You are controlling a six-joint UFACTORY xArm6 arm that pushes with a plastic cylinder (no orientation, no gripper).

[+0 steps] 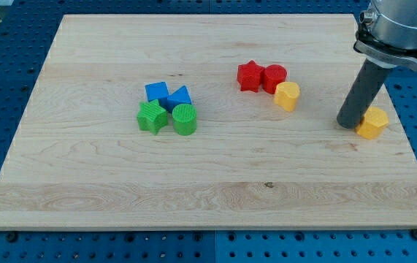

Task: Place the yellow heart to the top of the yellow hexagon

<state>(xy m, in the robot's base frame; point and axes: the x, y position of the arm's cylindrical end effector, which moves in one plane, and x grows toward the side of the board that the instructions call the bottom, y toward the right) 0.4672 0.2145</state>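
The yellow heart [288, 96] lies right of the board's centre, touching the red cylinder [274, 77] at its upper left. The yellow hexagon [373, 122] lies near the board's right edge, lower right of the heart. My tip [348, 123] rests on the board just left of the yellow hexagon, touching or almost touching it, and well right of the heart. The dark rod rises from there toward the view's top right.
A red star [250, 76] sits left of the red cylinder. Left of centre is a cluster: two blue blocks [156, 93] [180, 97], a green star [152, 117] and a green cylinder [185, 120]. The wooden board [208, 183] lies on a blue pegboard.
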